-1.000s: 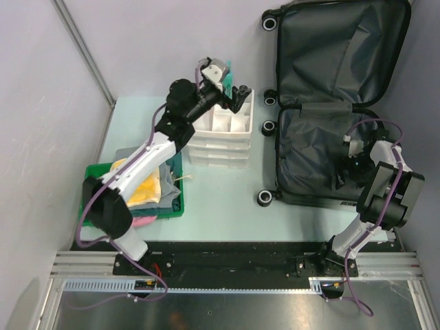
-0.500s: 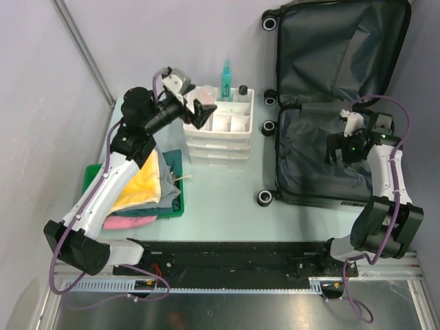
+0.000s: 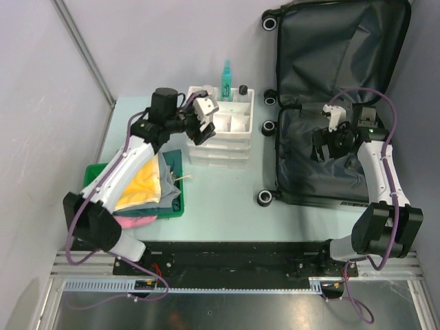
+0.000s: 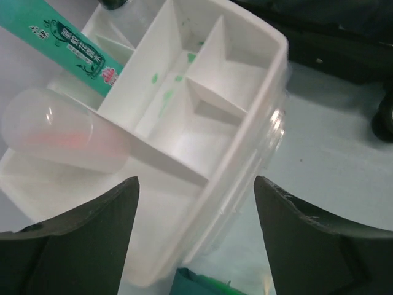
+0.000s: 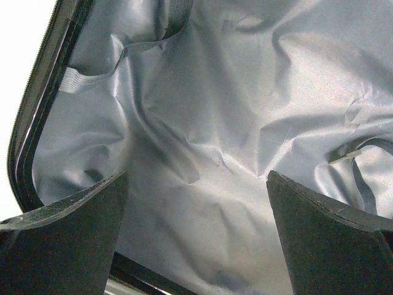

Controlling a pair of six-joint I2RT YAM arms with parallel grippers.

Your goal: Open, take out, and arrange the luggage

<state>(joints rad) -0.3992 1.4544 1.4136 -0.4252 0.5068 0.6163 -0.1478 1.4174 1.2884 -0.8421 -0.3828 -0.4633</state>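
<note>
The luggage (image 3: 309, 175) lies open at the right of the table, its lid (image 3: 344, 48) standing against the back wall, dark grey lining showing. My right gripper (image 3: 322, 146) hangs open and empty over the lower half; in the right wrist view (image 5: 196, 178) only crumpled grey lining (image 5: 233, 123) and an elastic strap (image 5: 86, 78) lie below it. My left gripper (image 3: 199, 127) is open and empty at the near-left corner of the white compartmented box (image 3: 230, 124). In the left wrist view (image 4: 195, 184) a translucent bottle (image 4: 58, 132) lies in the box (image 4: 245, 141).
A green tube (image 3: 225, 72) and a black-capped bottle (image 3: 243, 89) stand in the box's far compartments. A green tray (image 3: 175, 206) with folded yellow, grey and pink cloth (image 3: 141, 185) sits at the near left. The suitcase's black wheels (image 3: 265, 198) face the table's middle.
My left gripper moved to the box's near-left corner. My right gripper moved left and farther across the suitcase's lower half.
</note>
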